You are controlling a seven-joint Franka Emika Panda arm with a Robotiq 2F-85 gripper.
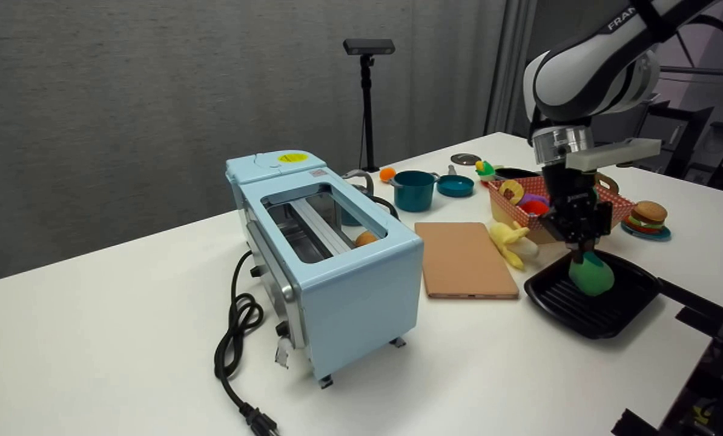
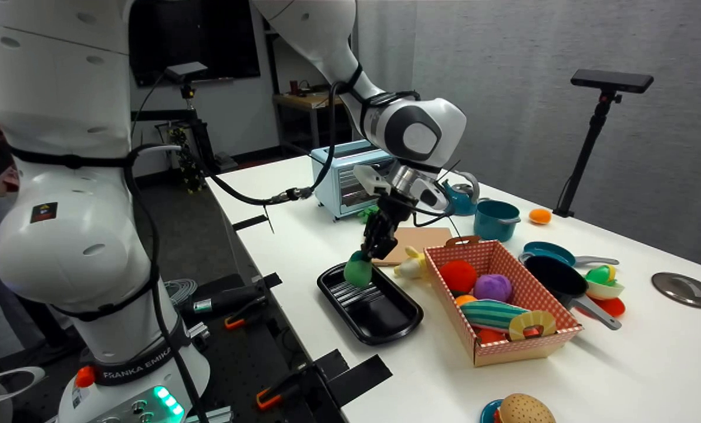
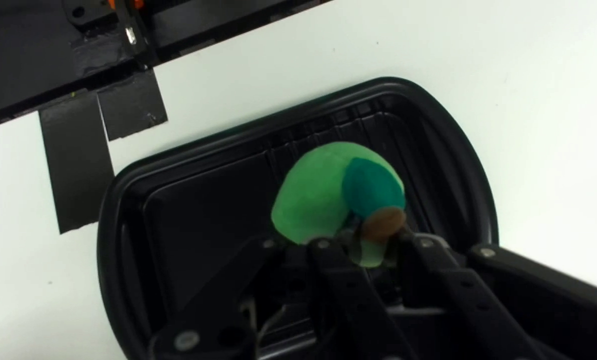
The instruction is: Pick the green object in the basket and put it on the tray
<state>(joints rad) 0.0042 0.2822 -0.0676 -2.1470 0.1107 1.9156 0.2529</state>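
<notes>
Most of the job looks done: the green toy, lower right in an exterior view, is out of the basket and over the black tray. 2 steps seem left: setting it down and letting go; whether it touches the tray's floor, I cannot tell. In the wrist view the gripper is clasped on the toy's stem end, the rest of it showing above and left of that hold, near the centre of the frame; in both exterior views the toy sits just beneath the gripper
</notes>
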